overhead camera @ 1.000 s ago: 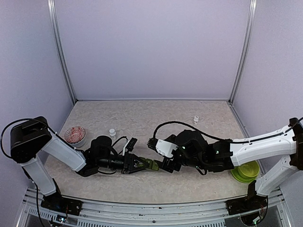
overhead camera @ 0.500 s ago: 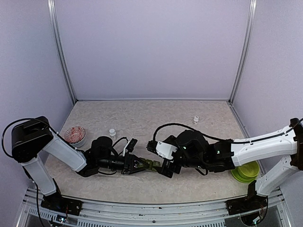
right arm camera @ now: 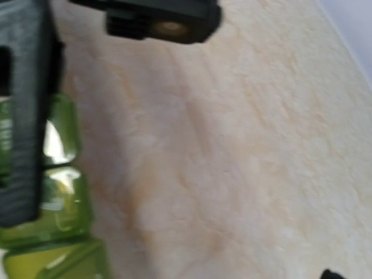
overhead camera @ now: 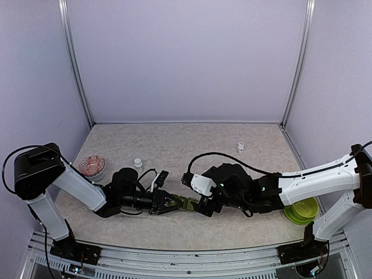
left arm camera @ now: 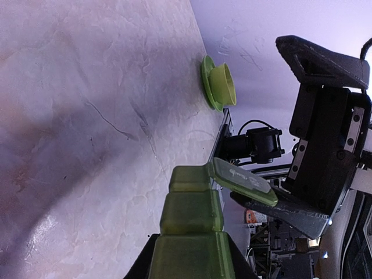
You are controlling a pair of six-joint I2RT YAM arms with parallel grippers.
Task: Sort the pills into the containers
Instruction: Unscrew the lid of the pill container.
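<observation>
Top external: pill dish [overhead camera: 92,165] near white bottle [overhead camera: 138,163]

The translucent green segmented plastic pill box [overhead camera: 187,203] lies level, 1 end lid [left arm camera: 241,181] open; red-and-white pills [overhead camera: 90,164] fill a clear round dish [overhead camera: 102,172].

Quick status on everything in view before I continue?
pill organizer, end lid flipped open
left gripper, shut on the pill organizer
right gripper, open beside the end lid
pill dish, holds pills
left white bottle, upright
far white bottle, upright
green bowl, upright
</observation>
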